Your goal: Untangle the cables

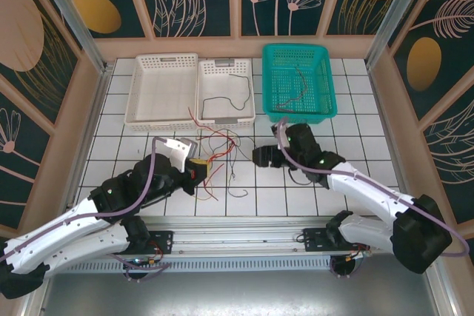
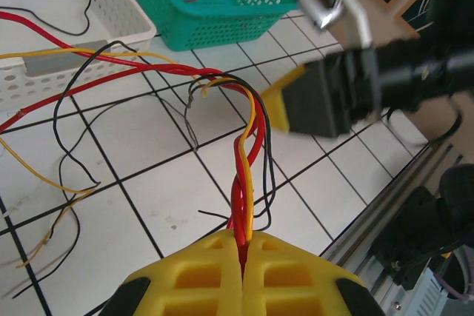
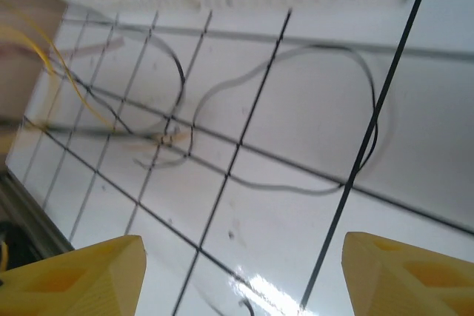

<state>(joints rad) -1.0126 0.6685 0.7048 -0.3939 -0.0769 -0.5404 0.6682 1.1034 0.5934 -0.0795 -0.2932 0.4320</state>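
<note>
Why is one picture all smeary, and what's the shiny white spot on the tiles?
Right wrist view: the tiles and cables look smeared, probably motion blur; the white spot is light glaring off a glossy tile. Left wrist view: the cables near the camera are sharp, the right arm is blurry. Top external view: sharp.

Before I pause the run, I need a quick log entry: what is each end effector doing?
Left end effector: closed on the twisted cables.
Right end effector: open, holding nothing.
</note>
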